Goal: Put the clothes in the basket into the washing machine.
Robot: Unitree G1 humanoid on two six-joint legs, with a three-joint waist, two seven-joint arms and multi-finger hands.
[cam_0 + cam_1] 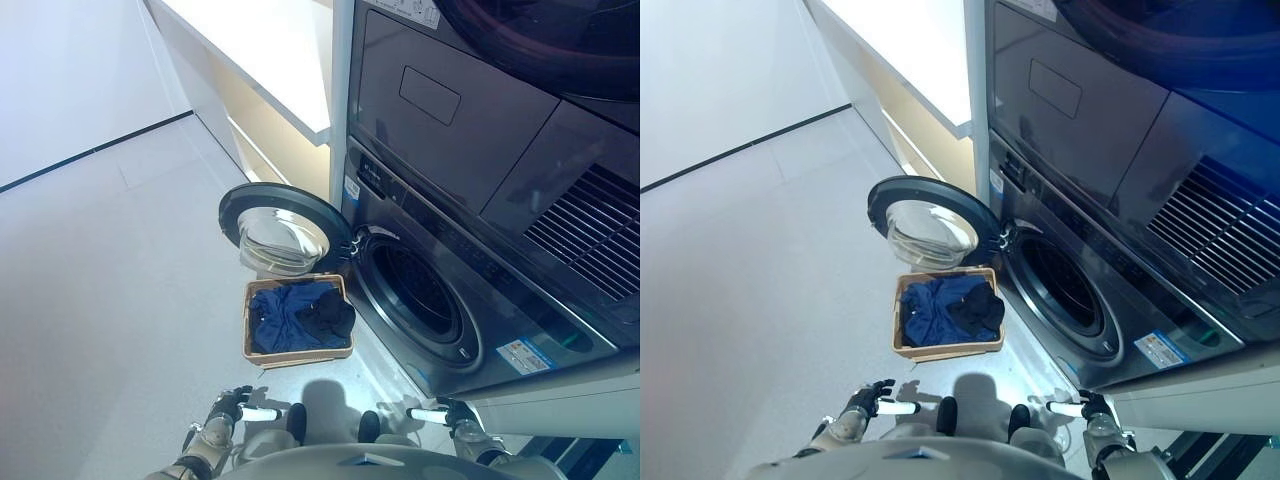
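A brown basket stands on the floor in front of the washing machine. Blue clothes and a black garment lie in it. The machine's round door is swung open to the left, and the dark drum opening is exposed. My left hand hovers low at the bottom left, short of the basket, fingers relaxed and holding nothing. At the bottom right my right hand is likewise open and empty, close to the machine's front lower edge.
A second appliance is stacked above the washing machine. A white counter runs along the wall to the left of the machines. Pale floor stretches to the left of the basket.
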